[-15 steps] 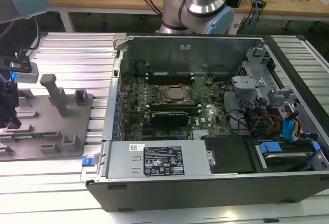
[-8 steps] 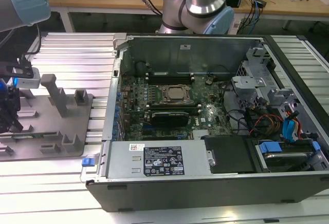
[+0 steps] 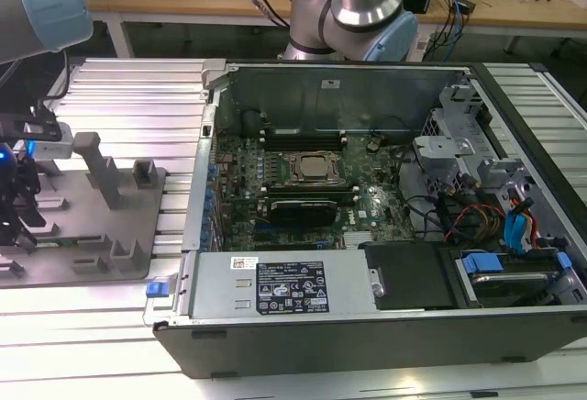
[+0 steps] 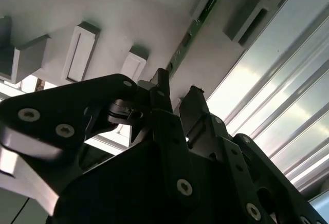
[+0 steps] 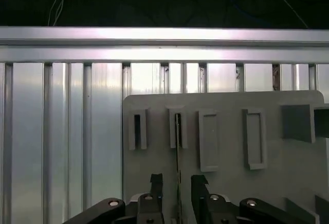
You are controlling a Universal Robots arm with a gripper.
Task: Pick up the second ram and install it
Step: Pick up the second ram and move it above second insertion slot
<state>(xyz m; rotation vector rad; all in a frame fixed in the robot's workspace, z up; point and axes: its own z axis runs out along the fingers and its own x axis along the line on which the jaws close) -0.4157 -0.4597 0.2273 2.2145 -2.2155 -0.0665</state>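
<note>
The second ram (image 5: 178, 157) stands on edge in the grey slotted tray (image 5: 288, 167), one end in a slot block. Its green edge (image 4: 197, 22) also runs across the tray (image 4: 128, 8) in the second wrist view. My gripper (image 5: 178, 185) hangs just above it, open, with one black finger (image 5: 156, 183) on each side of the stick and a gap to both. In the second wrist view the fingertips (image 4: 161, 82) straddle the stick the same way. In the exterior view the gripper (image 3: 16, 212) is over the tray (image 3: 138, 235) at that view's far left.
The open computer case (image 3: 367, 327) lies to the exterior view's right of the tray, its green motherboard (image 3: 367, 203) exposed around a processor socket (image 3: 307, 169). Cables and drive bays (image 3: 495, 226) fill its far side. Ribbed aluminium table surface (image 5: 61, 147) surrounds the tray. Upright tray posts (image 3: 96, 166) stand nearby.
</note>
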